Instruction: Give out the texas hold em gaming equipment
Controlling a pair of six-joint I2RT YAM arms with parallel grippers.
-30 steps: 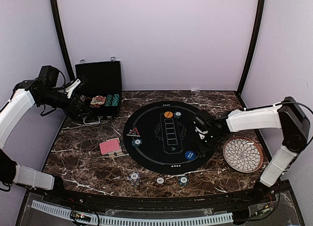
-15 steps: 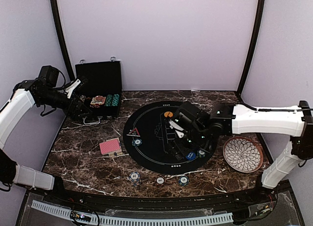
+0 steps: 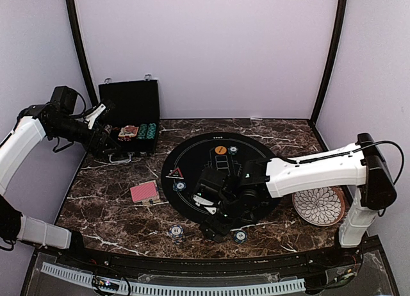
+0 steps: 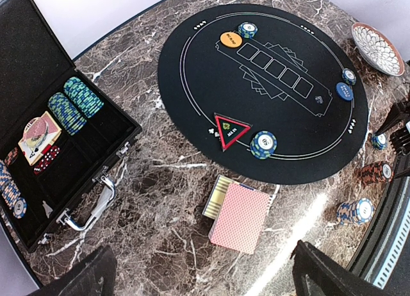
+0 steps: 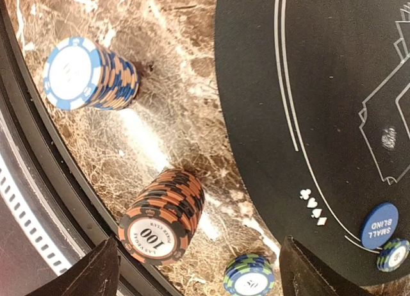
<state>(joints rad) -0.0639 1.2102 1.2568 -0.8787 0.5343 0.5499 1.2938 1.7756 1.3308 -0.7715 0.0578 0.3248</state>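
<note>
at the far left the left gripper hung above the table, its fingers spread as wide as they go and nothing between them. beside it the black case lay open at the table's back left corner (the lid propped upright), with teal chips stacked in one compartment and some cards in the next. nearer the front a deck of cards lay face down on the bare marble, just left of the round black mat. on the mat's left rim sat the triangle marker, with a blue chip stack just beside its right corner. toward the mat's far side the orange disc lay next to a small teal chip. along the table's near edge stood three stacks: a blue-topped stack, an orange-and-black stack and a low blue-green stack. the right gripper hovered over the middle one with its fingers wide apart. the stack showed in the gap between them and the gripper held nothing. the blue disc lay inside the mat's near right rim, one chip just beside it. furthest right, a white patterned plate sat on the table, off the mat.
</note>
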